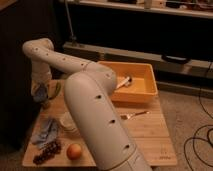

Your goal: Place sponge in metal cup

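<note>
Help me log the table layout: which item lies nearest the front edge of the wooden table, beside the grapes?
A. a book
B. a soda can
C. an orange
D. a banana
C: the orange sits at the front edge just right of the grapes, while the end effector hangs over the table's far left side.
</note>
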{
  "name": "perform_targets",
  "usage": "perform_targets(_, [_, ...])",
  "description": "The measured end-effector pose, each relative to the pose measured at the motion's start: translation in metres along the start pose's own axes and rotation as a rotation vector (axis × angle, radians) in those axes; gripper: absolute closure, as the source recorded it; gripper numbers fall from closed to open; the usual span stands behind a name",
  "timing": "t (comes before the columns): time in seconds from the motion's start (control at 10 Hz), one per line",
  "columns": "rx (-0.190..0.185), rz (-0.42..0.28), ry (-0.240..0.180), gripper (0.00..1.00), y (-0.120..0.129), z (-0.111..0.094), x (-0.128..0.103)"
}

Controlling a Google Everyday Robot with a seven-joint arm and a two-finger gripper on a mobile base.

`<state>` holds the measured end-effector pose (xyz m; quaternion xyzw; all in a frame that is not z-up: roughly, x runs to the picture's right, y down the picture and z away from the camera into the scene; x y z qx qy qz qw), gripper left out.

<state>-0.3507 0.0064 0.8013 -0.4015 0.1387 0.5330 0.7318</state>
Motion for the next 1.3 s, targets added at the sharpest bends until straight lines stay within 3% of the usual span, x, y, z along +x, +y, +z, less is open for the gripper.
perform_targets(0.5, [0.019,0.03,0.011,1.0,0.004,0.013,-0.002])
perform_targets(1.0, [0.0,0.216,0.005,1.0,-0.004,0.019,-0.004])
perform_targets(1.3, [-0.014,0.272,-0.009,1.0,-0.009,0.018,-0.002])
